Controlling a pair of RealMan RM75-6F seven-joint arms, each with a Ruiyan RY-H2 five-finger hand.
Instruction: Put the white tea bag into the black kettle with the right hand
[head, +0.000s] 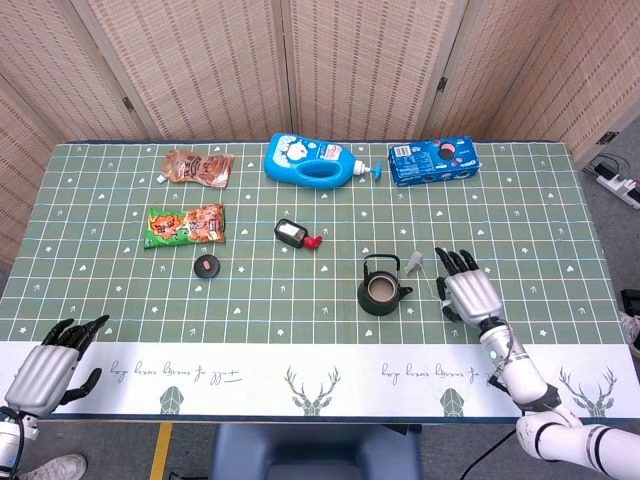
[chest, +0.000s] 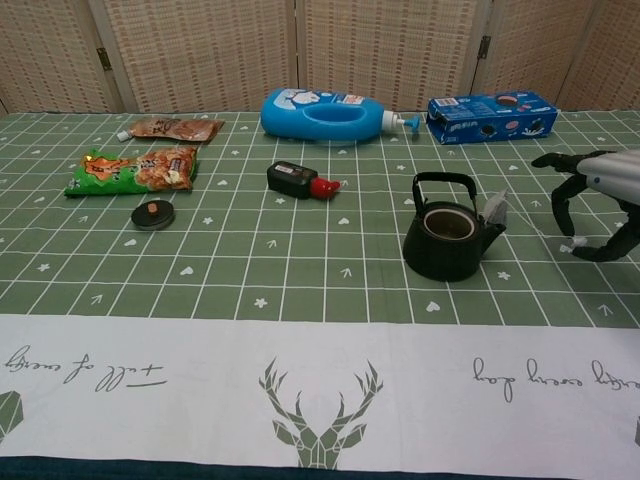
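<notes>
1. The right hand (head: 468, 294) hovers right of centre in the head view, fingers spread, above the green tablecloth (head: 300, 300); in the chest view it sits at the right edge (chest: 598, 200), fingers curved downward, with a small white tag at one fingertip, whether pinched I cannot tell.
2. The white tea bag (chest: 496, 208) lies on the table beyond the spout of the black kettle (chest: 447, 236), just left of the right hand.
3. The kettle stands upright, lid off, handle raised, at centre-right.
4. The left hand (head: 45, 368) rests at the lower left corner of the head view, fingers apart, holding nothing.
5. A blue bottle (head: 312, 160) and a blue box (head: 432, 162) lie along the top; two snack packets (head: 187, 224) lie at upper left.
</notes>
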